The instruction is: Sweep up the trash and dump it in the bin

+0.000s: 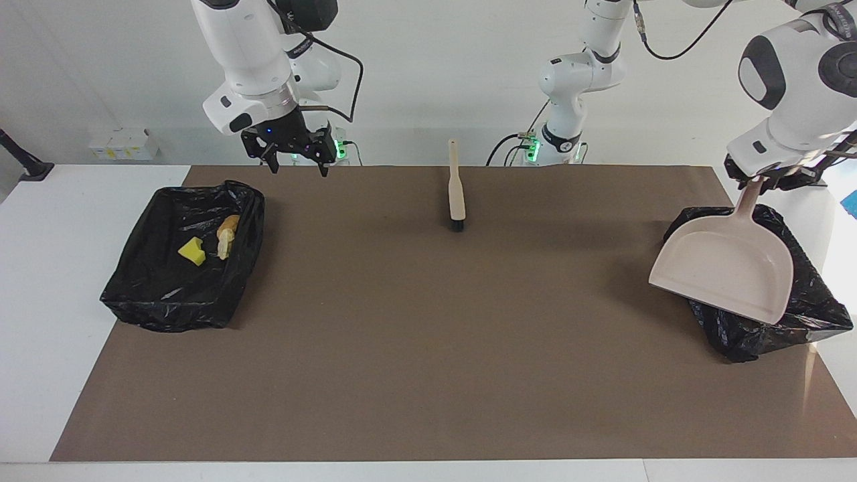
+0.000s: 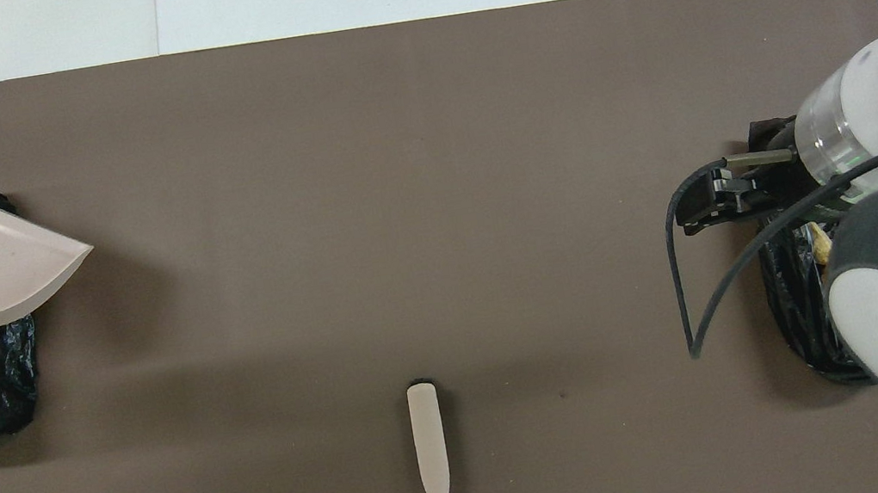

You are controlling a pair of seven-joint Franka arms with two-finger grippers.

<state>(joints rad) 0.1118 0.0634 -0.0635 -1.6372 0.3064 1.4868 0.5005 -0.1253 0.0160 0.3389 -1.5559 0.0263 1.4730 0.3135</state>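
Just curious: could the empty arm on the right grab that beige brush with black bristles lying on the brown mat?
Probably yes: the right gripper hangs open and empty, and nothing lies between it and the beige brush.

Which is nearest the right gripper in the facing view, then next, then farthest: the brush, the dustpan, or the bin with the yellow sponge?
From the right gripper:
1. Bin with the yellow sponge, at the right arm's end of the table.
2. Brush, mid-table.
3. Dustpan, over the other bin at the left arm's end.

desk mat point(image 1: 428, 348): we see plain brown
desk point(image 1: 47, 268): white
dustpan point(image 1: 726, 271): pale beige
brush point(image 1: 456, 191): beige, black bristles
bins point(image 1: 167, 294): glossy black liners
trash point(image 1: 192, 251): yellow sponge, tan-orange bread point(image 1: 227, 235)
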